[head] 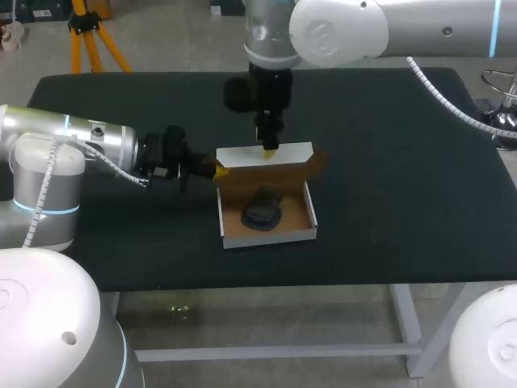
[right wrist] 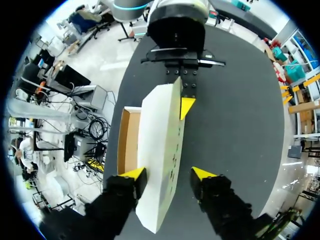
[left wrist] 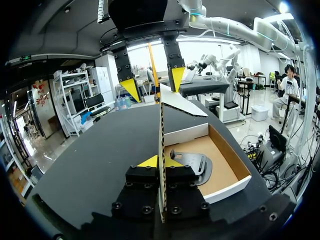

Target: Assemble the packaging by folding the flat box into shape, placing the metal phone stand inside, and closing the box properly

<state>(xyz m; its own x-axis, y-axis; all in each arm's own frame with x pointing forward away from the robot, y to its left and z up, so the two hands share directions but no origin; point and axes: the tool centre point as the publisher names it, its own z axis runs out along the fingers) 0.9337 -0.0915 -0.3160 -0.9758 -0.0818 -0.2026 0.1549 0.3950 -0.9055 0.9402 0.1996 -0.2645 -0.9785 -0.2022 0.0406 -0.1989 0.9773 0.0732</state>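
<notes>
On the black worktop (head: 404, 186): a carton with its lid held upright.
The left gripper (left wrist: 161, 162) is pinched on the side edge of the white cardboard lid (head: 264, 153), which is brown inside. The right gripper (right wrist: 167, 175) straddles the lid's top edge with its fingers spread. Print on the lid's white face is too small to read. Below, the shallow white-walled box tray (head: 271, 237) holds the dark metal phone stand (head: 262, 212).
</notes>
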